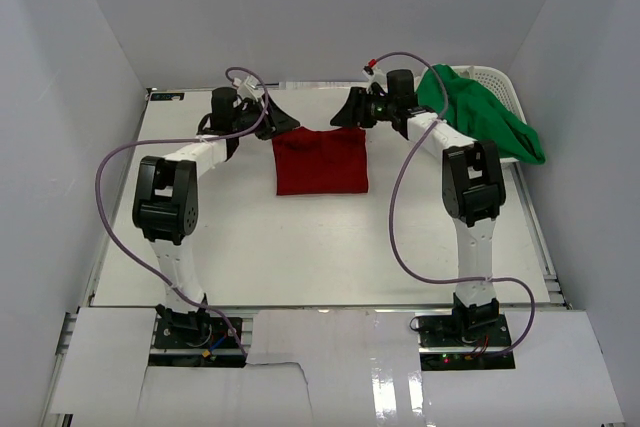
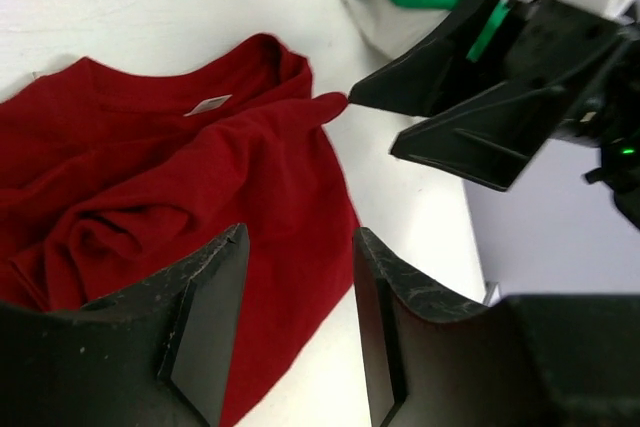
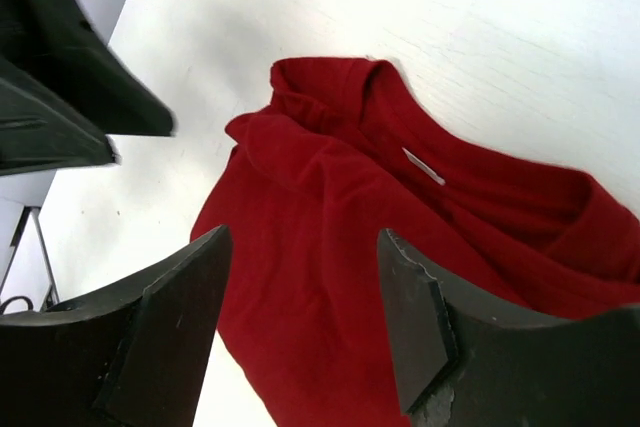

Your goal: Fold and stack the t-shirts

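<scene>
Top external shows white walls around table (bearing red t-shirt).

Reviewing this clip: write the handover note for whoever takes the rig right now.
Left end effector: open, empty, at the far left corner of the red t-shirt.
Right end effector: open, empty, at its far right corner.
Red t-shirt: folded into a rough rectangle on the table, collar end rumpled.
Green t-shirt: unfolded, draped over the white basket, far right.
Left to do: fold green, stack both.

Right pincer parted over rumpled red t-shirt, apparently clear.
</scene>
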`<state>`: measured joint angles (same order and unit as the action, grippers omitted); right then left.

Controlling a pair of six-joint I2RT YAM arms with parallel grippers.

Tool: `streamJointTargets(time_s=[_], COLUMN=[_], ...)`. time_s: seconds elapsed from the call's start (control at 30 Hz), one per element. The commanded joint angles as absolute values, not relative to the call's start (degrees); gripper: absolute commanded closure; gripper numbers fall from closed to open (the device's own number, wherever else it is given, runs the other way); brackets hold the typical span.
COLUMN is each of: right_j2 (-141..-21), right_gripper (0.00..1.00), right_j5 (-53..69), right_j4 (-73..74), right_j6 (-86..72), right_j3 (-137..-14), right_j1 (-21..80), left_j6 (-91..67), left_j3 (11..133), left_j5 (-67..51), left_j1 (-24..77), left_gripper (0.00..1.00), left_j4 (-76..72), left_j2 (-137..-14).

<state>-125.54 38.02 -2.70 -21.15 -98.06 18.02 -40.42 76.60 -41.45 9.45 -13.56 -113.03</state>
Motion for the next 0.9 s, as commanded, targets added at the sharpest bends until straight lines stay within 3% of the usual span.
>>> streamJointTargets(time_s=[0.0, 0.27, 0.5, 0.6, 0.87], right_j2=[-128.3, -131.8, -128.0, -126.8, -125.7], right_gripper=[0.34, 0.34, 0.23, 0.22, 0.24], right_j5=[40.3, 38.1, 28.7, 26.1, 33.6], right_j4=[-0.1, 10.2, 15.5, 15.4, 16.3], right_j6=[-20.1, -14.1, 2.3, 7.6, 26.4], right_j3=[-102.7, -110.8, -108.9, -108.8, -107.8], right_j1=[18.6, 19.3, 19.2, 19.2, 17.6], left_j6=[-29.4, -18.9, -4.3, 7.3, 25.5], left_j3=[83.1, 94.2, 98.5, 98.2, 99.7], left_j5=[-41.1, -39.3, -31.3, -34.9, -45.2], left_j1=[10.2, 10.4, 10.6, 10.6, 10.0], left_gripper=[0.43, 0.37, 0.32, 0.35, 0.30], left_j4=[-1.8, 7.7, 13.4, 13.2, 15.2], left_j2=[-114.3, -119.4, -118.6, -118.2, -119.6])
